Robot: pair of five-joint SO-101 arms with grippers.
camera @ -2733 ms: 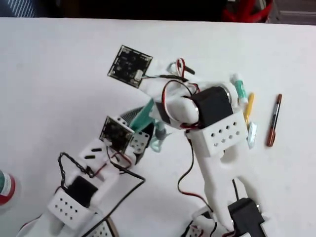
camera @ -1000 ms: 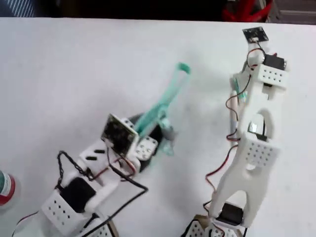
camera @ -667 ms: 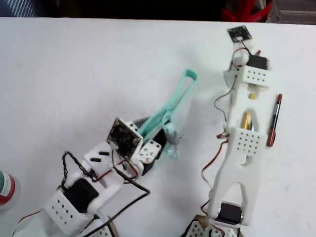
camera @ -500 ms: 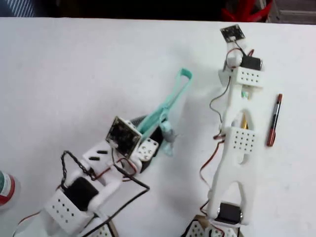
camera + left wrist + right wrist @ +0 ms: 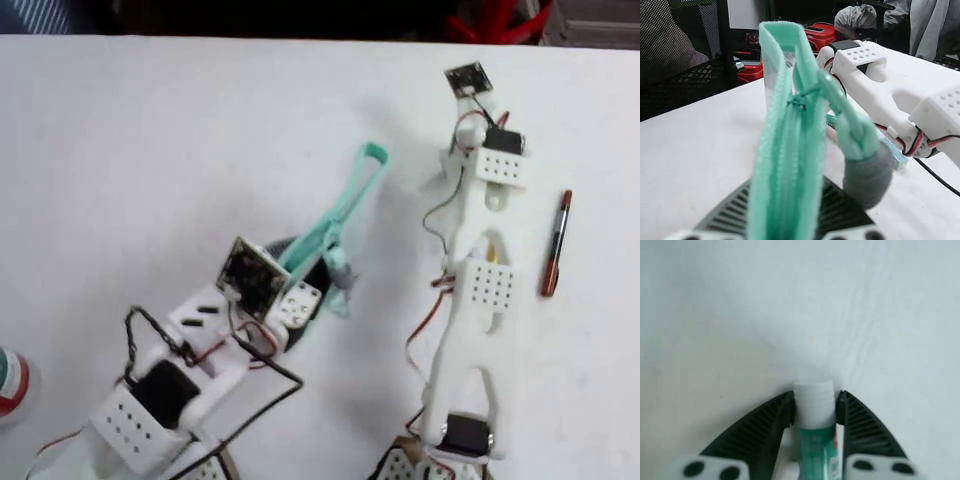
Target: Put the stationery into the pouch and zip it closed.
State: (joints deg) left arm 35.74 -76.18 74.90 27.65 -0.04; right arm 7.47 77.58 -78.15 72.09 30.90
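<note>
The teal pouch [image 5: 338, 212] stands on edge at mid-table, its far end raised, and my left gripper [image 5: 300, 285] is shut on its near end. The left wrist view looks along the pouch's zipper [image 5: 785, 145], with a grey-wrapped pull tab [image 5: 867, 172] hanging to one side. My right arm [image 5: 478, 290] stretches toward the back right. Its gripper [image 5: 815, 397] is shut on a green-and-white tube [image 5: 814, 407] whose white cap sits close to the table. A brown pen [image 5: 555, 243] lies beside that arm. A yellow pen [image 5: 492, 246] peeks out under it.
A pale blue flat item [image 5: 892, 151] lies on the table under the right arm's cables. A red, white and green object [image 5: 10, 380] sits at the left edge. Black cables [image 5: 255, 360] trail from the left arm near the front.
The right arm swung from over the pouch to the back right and settled over the stationery, taking hold of the tube. The pouch swayed slightly in the left gripper.
</note>
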